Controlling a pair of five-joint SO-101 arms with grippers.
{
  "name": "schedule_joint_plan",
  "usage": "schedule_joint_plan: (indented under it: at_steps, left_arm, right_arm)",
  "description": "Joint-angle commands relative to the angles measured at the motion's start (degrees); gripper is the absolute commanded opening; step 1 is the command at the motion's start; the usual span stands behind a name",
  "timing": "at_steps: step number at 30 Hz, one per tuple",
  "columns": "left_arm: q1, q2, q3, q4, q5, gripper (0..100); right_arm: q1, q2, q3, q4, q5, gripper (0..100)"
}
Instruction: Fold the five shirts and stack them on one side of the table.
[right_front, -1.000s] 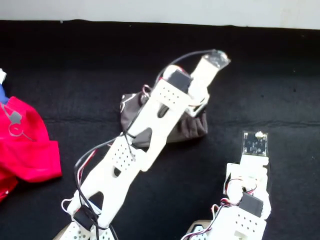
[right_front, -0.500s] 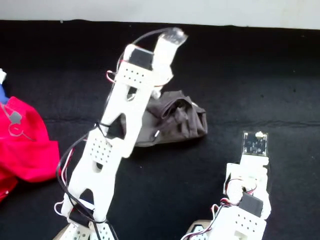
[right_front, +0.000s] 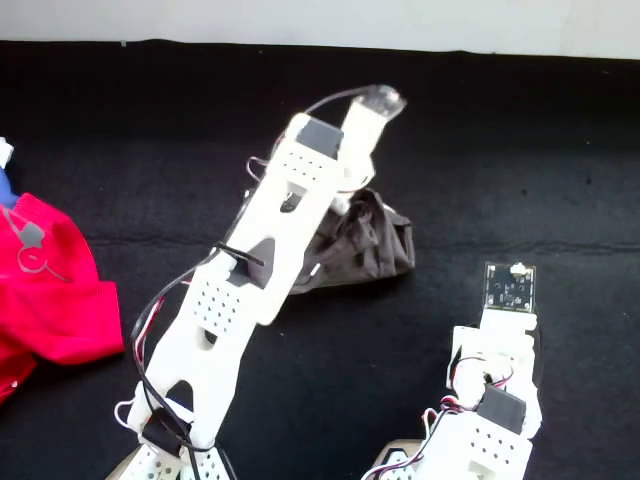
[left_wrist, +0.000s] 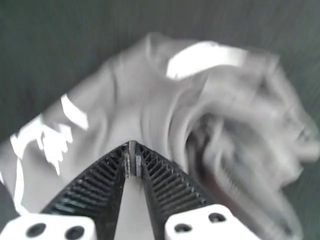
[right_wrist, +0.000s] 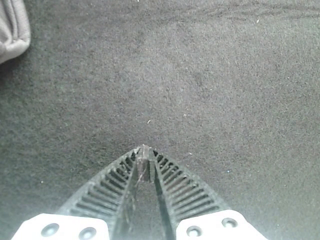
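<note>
A crumpled dark grey shirt (right_front: 375, 240) lies in a bundle at the middle of the black table. My left arm stretches from the near left corner over its left half. In the left wrist view the left gripper (left_wrist: 131, 152) is shut, its tips together just above the grey shirt (left_wrist: 200, 115) with white print; no fold shows between the fingers. My right arm (right_front: 500, 390) rests at the near right. The right gripper (right_wrist: 144, 152) is shut over bare black cloth, with a corner of the grey shirt (right_wrist: 10, 30) far off.
A red shirt (right_front: 50, 290) lies heaped at the table's left edge, with a bit of blue cloth (right_front: 4, 186) behind it. The table's black cover (right_front: 500, 150) runs back to a white wall. The right and far parts hold nothing else.
The left arm swung left off the grey shirt, then came partly back to the right over it. The bundle's right side now lies uncovered. The right arm stayed still.
</note>
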Motion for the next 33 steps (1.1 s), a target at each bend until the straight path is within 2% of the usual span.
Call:
schedule_joint_plan:
  at_steps: [1,3,6,13,16,20,25,29,33]
  left_arm:
    - [0.13,0.13,-0.40,-12.31,-0.26,1]
    - [-0.92,1.01,-0.48,-15.38,-0.26,1]
    - [-2.86,1.01,-3.12,-14.15,-0.26,1]
    - [-5.58,1.36,-18.42,12.66,-0.62,1]
    - [-5.76,1.45,-19.65,19.87,-0.62,1]
    - [-5.41,0.22,-12.70,19.96,-0.53,1]
    - [-1.80,-4.00,1.89,19.96,-0.53,1]
    - [0.84,-5.05,3.30,19.43,-0.53,1]
    - [2.24,-5.05,3.38,12.22,-0.35,1]
  right_arm:
    - [0.31,-0.57,6.37,0.22,-0.53,0.6]
    - [0.31,-0.57,6.37,0.22,-0.53,0.6]
    - [0.31,-0.57,6.37,0.13,-0.53,0.6]
    - [0.04,-0.57,6.37,0.04,-0.53,0.6]
    - [-0.84,-0.57,6.37,0.04,-0.53,0.6]
    - [-0.84,-0.57,6.73,0.04,-0.53,0.6]
    - [-0.84,-0.57,6.73,0.04,-0.53,0.6]
    - [-0.84,-0.57,6.73,0.04,-0.53,0.6]
    - [-0.84,-0.57,6.73,0.04,-0.53,0.6]
